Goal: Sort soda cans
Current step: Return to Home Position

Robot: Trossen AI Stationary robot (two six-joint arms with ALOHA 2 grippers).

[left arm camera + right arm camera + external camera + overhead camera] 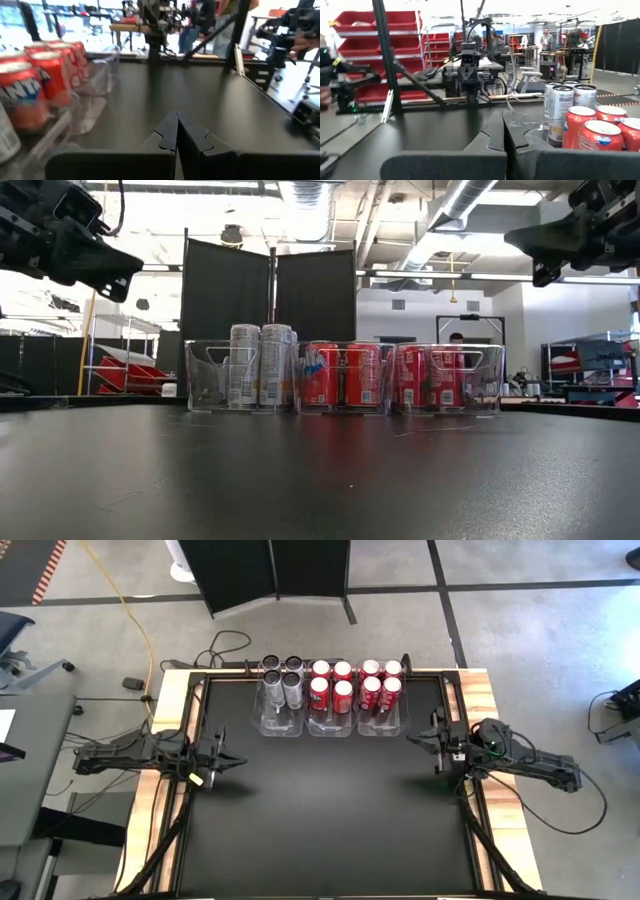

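The left end effector (238, 761) hangs above the left edge of the black desk (330, 830), well apart from the bins, its tip turned toward the middle of the desk. In the left wrist view its two dark fingers (167, 135) are pressed together along one seam and pinch nothing. Along the far edge of the desk three clear bins stand side by side in a row. The left bin (268, 724) holds four silver-grey soda cans (293, 681), upright in two pairs. Just beside it, the middle bin (330, 726) holds four red soda cans (320, 687) with white lettering, also upright. The right bin (381, 726) holds four more red cans (371, 686), packed the same way. In each bin the cans fill the far part, and the near part is bare. The right end effector (415, 740) hangs above the right edge of the desk, near the right bin but not touching it, and faces the left arm. Its fingers (495, 131) likewise meet flat against each other and grip nothing.
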